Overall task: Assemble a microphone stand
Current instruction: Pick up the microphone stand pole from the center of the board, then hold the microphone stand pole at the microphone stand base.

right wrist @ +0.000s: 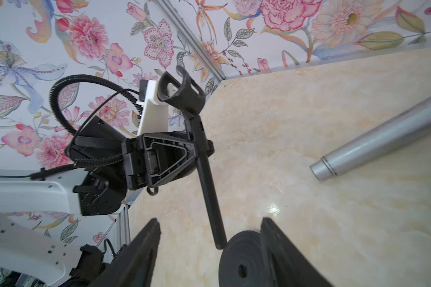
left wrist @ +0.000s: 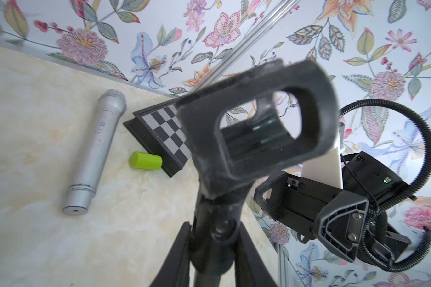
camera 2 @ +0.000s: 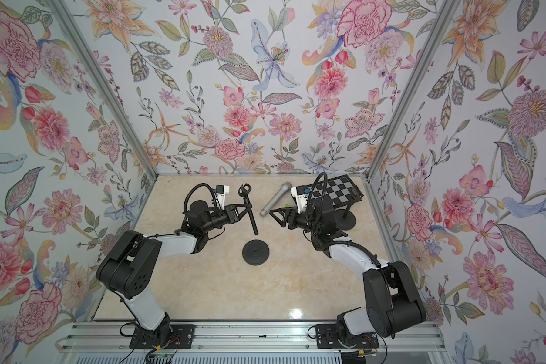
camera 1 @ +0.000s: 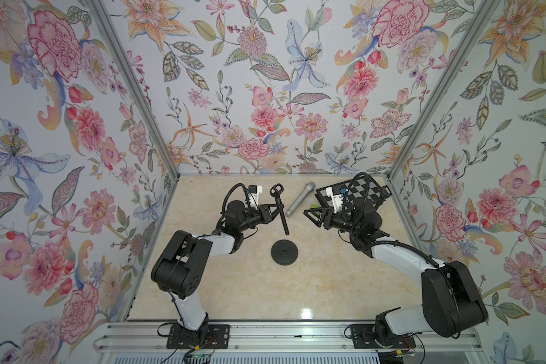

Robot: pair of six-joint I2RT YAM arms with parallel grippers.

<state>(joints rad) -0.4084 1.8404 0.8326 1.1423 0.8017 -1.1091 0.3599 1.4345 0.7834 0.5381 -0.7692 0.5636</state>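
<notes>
- My left hand (camera 1: 278, 210) is closed narrow on the stand pole (camera 1: 283, 224), gripping it approx. at mid-length; the pole is tilted, not upright.
- The mic clip (camera 1: 276, 190) sits on the pole's top end, above my left hand.
- The pole's lower end hangs below my left hand, near the rim of the round base (camera 1: 284, 252) and not in its centre hole; I cannot tell if it touches.
- The round base lies flat on the bench (camera 1: 234, 293), lower than both hands and btw. them.
- My right hand (camera 1: 309, 215) is open, fingers (right wrist: 144, 251) well apart w/ nothing gripped; it faces my left hand, apart from the pole.
- The silver mic (camera 1: 300, 199) lies on the bench beyond both hands, nearer my right hand, touched by neither.
- A small green cylinder (left wrist: 146, 160) lies near the mic, just beside the chessboard (left wrist: 164, 129), partly hidden under my right hand in both top views.
</notes>
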